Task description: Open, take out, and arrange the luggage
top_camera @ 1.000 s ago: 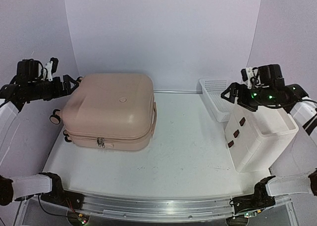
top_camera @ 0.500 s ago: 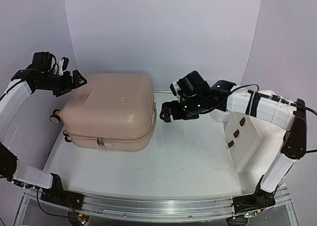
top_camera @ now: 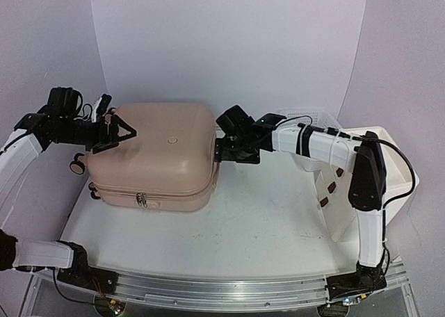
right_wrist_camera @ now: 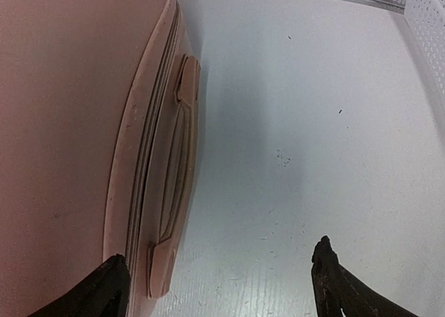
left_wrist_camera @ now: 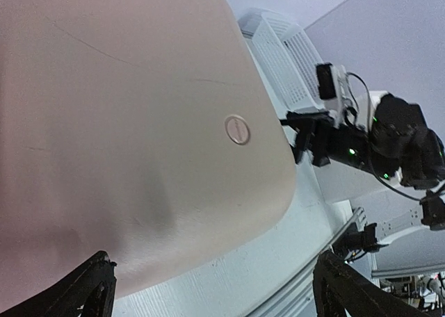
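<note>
The pale pink suitcase (top_camera: 156, 153) lies flat and shut on the white table, zipper pulls at its front side, black wheels at its left. My left gripper (top_camera: 119, 131) is open over the case's left top edge; its wrist view shows the pink shell (left_wrist_camera: 125, 122) with a round badge. My right gripper (top_camera: 224, 150) is open beside the case's right side, close to the side handle (right_wrist_camera: 177, 178), which shows in the right wrist view with the zipper seam.
A white plastic drawer cabinet (top_camera: 368, 185) stands at the right. A white mesh basket (top_camera: 302, 129) lies behind it, partly hidden by the right arm. The table's front rail (top_camera: 222, 289) runs along the near edge.
My right arm has swung left from the cabinet across the table to the suitcase's right side. My left gripper has moved right and down onto the case's left top edge.
</note>
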Tool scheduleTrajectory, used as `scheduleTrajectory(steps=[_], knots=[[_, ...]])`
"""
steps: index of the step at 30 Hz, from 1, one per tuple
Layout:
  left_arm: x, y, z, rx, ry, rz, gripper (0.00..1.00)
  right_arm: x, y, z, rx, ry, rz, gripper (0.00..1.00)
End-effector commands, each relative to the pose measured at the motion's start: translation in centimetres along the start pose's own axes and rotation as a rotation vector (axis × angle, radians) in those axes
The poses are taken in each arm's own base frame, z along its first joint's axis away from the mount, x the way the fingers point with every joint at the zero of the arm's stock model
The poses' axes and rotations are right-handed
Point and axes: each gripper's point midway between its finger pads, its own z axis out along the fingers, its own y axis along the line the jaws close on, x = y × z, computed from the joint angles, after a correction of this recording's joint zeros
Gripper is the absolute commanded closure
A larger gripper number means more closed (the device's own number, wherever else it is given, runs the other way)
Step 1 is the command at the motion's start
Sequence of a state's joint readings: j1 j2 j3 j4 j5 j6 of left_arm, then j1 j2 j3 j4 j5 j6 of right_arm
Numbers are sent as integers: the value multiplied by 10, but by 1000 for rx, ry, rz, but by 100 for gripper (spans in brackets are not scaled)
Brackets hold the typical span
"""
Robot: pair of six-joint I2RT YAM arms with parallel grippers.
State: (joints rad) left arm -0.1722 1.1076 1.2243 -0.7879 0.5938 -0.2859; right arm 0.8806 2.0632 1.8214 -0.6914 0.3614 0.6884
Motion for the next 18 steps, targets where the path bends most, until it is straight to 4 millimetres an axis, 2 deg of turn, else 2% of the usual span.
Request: scheduleTrajectory(steps=[1,7,12,18], knots=[[24,-24,0,69,43,28,1,-20,3,26,-2,-21,97,14],[41,-32,-7,107,54,39,1,-10,15,76,-147,88,143,23],[49,-33,-9,124,62,34,0,0,14,101,-166,126,151,27],[62,-26,-4,112,87,3,1,12,14,124,-151,147,153,33]])
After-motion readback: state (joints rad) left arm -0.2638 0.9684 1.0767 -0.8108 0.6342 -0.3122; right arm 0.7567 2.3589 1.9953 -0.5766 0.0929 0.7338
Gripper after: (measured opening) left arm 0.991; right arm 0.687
